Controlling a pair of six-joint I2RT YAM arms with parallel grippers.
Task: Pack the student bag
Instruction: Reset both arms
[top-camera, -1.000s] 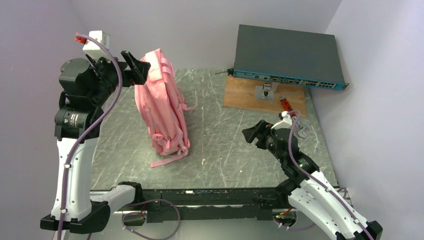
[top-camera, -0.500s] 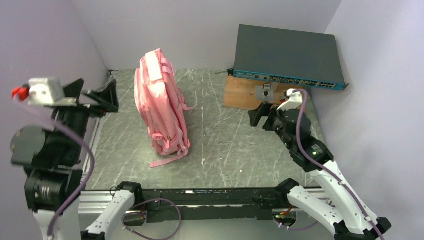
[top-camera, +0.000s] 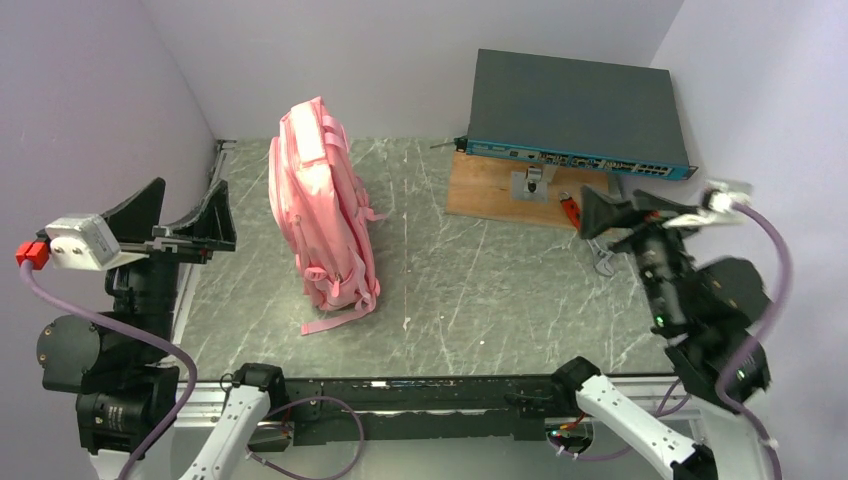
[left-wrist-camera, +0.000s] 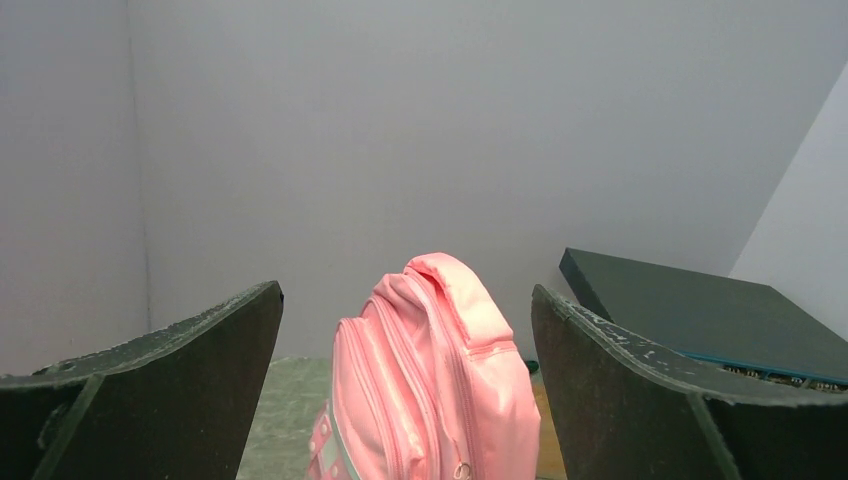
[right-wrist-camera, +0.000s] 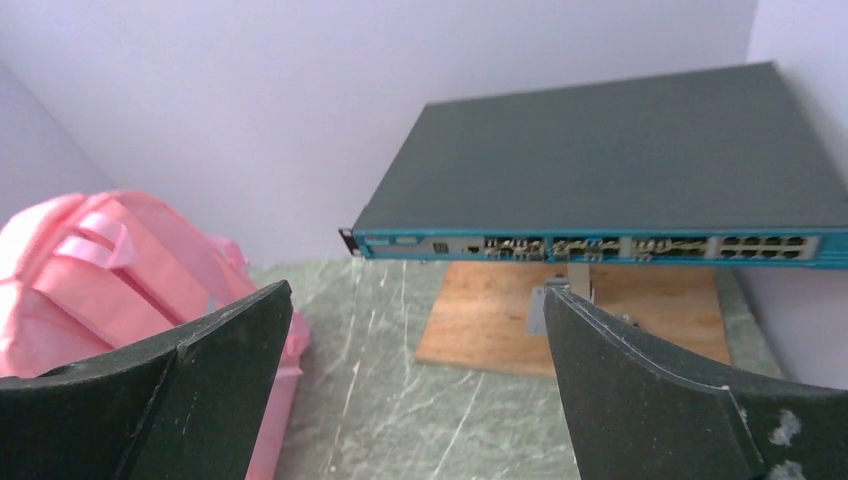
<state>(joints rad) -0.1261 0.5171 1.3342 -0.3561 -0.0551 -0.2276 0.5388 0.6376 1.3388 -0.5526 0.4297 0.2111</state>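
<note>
The student bag (top-camera: 322, 218) is a pink backpack standing upright on the left half of the marble table, straps trailing toward the front. It is zipped shut in the left wrist view, where the bag (left-wrist-camera: 430, 380) fills the lower middle. My left gripper (top-camera: 185, 208) hangs open over the table's left edge, well clear of the bag, with nothing between its fingers (left-wrist-camera: 160, 390). My right gripper (top-camera: 632, 206) is open and empty, raised over the right side of the table. In the right wrist view the bag (right-wrist-camera: 110, 270) shows at the left.
A dark network switch (top-camera: 575, 110) rests at the back right above a wooden board (top-camera: 495, 190) with a small metal bracket (top-camera: 532, 183). A red-handled tool (top-camera: 570, 208) and a metal wrench (top-camera: 603, 260) lie near the right gripper. Walls close in on three sides.
The left gripper drew away from the bag's top to the table's left edge. The right gripper rose and swung to the right. Both opened wider.
</note>
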